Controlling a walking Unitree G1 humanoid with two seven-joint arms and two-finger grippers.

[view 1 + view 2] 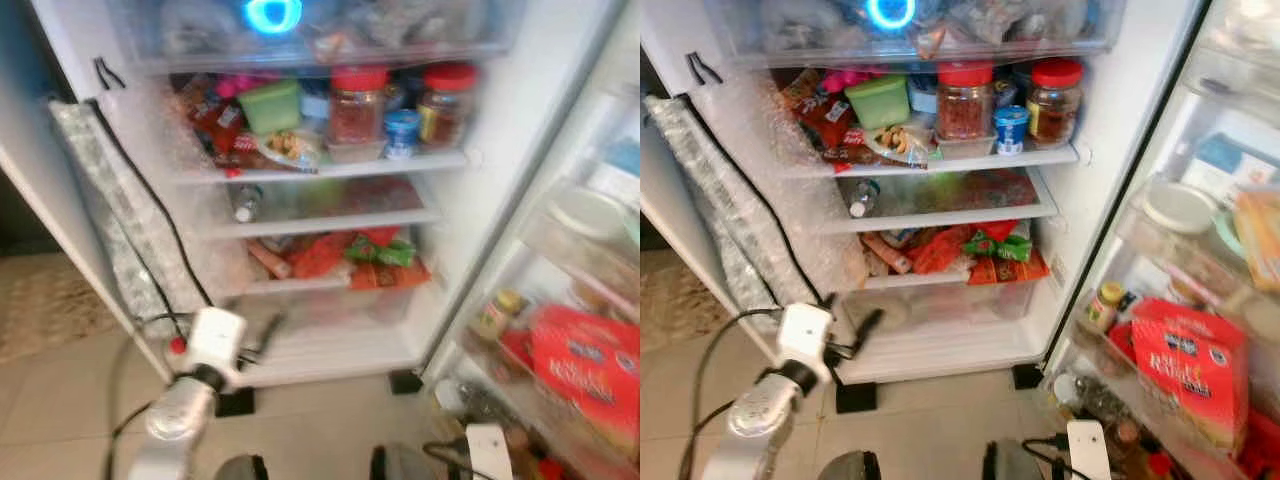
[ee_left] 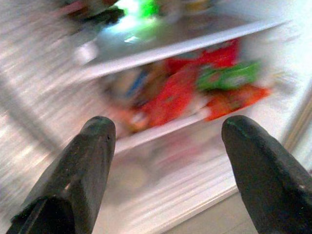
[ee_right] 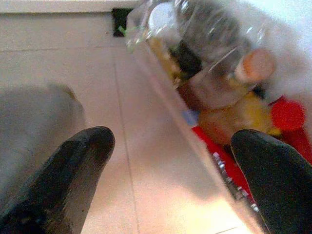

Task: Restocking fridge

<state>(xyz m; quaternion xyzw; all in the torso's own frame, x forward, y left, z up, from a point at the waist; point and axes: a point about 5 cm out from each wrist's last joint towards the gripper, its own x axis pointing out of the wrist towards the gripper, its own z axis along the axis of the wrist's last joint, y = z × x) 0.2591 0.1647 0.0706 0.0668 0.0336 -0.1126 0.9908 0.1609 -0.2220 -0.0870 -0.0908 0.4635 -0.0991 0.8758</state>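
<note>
The fridge (image 1: 500,130) stands open before me. My left gripper (image 2: 165,129) is open and holds nothing; it is raised at the lower left, its fingers (image 1: 268,332) pointing at the clear bottom drawer (image 1: 340,310). Red and green snack packets (image 1: 365,258) lie on the shelf above that drawer. My right gripper (image 3: 170,141) is open and holds nothing, low beside the door's bottom rack, where clear bottles (image 3: 214,44) stand. The right arm's white wrist (image 1: 488,450) shows at the lower edge.
Two red-lidded jars (image 1: 357,105) and a green tub (image 1: 270,105) crowd the upper shelf. A bottle (image 1: 245,205) lies on the middle shelf. The door (image 1: 600,250) at right holds a red box (image 1: 585,365) and a small jar (image 1: 495,315). Beige floor tiles (image 1: 60,400) lie below.
</note>
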